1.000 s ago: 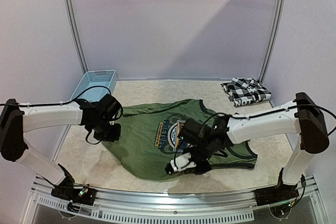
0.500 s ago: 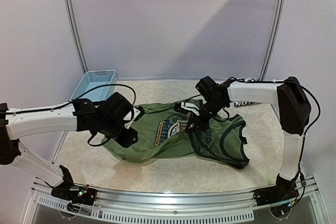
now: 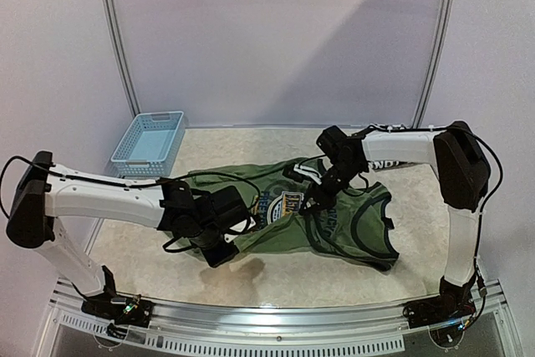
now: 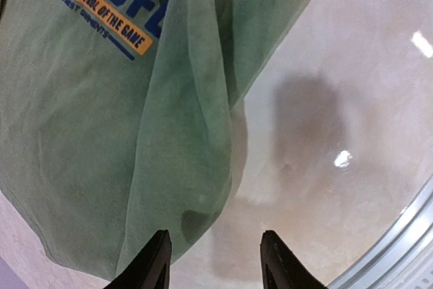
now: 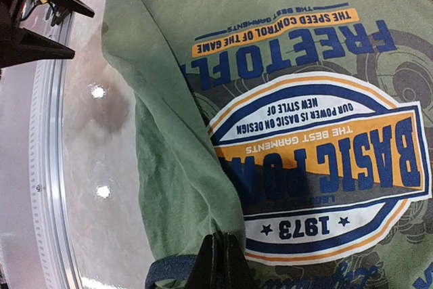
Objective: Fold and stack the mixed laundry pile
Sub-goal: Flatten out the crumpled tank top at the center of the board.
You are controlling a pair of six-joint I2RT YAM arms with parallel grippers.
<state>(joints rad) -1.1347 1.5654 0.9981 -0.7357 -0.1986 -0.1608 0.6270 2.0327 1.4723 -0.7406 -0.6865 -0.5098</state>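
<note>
Where olive shirt [image 5: 169,140] folds, "1973", perhaps "FREETOFL"

The green shirt [image 3: 334,227], olive and sleeveless with navy-trimmed openings, lies rumpled across the middle of the bench [image 3: 251,277], chest side up. Its blue-and-orange emblem [image 5: 318,174], reading "BASIC" and "1973", is in plain view. The shirt's left part is gathered into long folds, and my right gripper [image 5: 220,262] is pinched tight on a navy-trimmed edge just beside the emblem. The checked shirt [image 3: 386,164], black and white, sits at the far right of the bench, only a sliver of it in view.
</note>
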